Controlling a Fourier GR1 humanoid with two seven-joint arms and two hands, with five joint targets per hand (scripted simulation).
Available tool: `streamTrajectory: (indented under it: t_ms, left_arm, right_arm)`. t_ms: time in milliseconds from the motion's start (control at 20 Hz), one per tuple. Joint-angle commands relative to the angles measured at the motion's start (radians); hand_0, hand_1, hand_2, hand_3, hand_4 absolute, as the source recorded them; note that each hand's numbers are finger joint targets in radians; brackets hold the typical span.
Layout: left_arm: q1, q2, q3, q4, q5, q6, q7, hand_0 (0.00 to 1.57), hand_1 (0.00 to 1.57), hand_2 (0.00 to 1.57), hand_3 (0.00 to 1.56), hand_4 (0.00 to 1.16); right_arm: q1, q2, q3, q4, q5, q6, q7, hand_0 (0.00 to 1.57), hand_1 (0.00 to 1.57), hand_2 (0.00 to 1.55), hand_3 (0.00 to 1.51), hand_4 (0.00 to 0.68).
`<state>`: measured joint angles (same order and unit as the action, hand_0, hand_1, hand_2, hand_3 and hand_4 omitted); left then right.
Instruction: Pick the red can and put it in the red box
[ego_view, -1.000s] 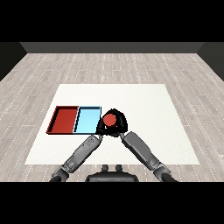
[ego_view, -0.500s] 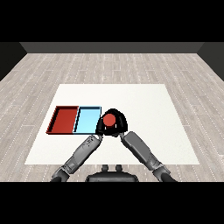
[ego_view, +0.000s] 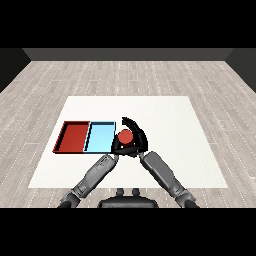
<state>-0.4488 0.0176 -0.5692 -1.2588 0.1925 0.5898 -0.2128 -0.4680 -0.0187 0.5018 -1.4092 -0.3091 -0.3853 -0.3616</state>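
The red can (ego_view: 125, 136) is just to the right of the light blue tray (ego_view: 100, 137), close to its right rim. My right hand (ego_view: 140, 141) is letting go of the can, its fingers curling clear of the can's far and right sides. My left hand (ego_view: 116, 148) sits right beside the can at its near left, partly hidden under it. The red tray (ego_view: 73, 137) lies to the left of the blue one and holds nothing. Whether the can rests on the table or hangs above it does not show.
Both trays lie side by side on the white table (ego_view: 170, 115), left of the middle. My two forearms meet in a V in front of the can.
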Motion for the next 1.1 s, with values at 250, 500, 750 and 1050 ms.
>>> streamTrajectory:
  t_ms: [250,500,750,1050]
  left_arm:
    - [0.056,-0.007,0.031,-0.025,-0.058,-0.035,0.018,1.57,1.57,1.57,1.48,1.15]
    - [0.076,-0.017,0.076,-0.001,-0.023,-0.065,-0.018,1.57,1.57,1.57,1.49,1.13]
    - [0.12,0.041,0.126,-0.053,-0.042,-0.095,-0.015,1.57,1.57,1.55,1.45,1.12]
    - [0.073,0.084,0.173,-0.132,-0.098,-0.087,0.086,1.57,1.57,1.57,1.47,1.14]
  right_arm:
    - [0.082,-0.056,-0.042,-0.161,0.102,-0.007,0.076,0.0,0.0,0.0,0.0,0.0]
    - [0.041,-0.108,-0.179,-0.232,0.062,0.046,0.103,0.0,0.0,0.0,0.0,0.0]
    - [0.062,-0.14,-0.234,-0.379,0.105,-0.007,0.18,0.0,0.0,0.0,0.0,0.0]
    - [0.134,-0.191,-0.397,-0.379,-0.002,0.076,0.176,0.0,0.0,0.0,0.0,0.0]
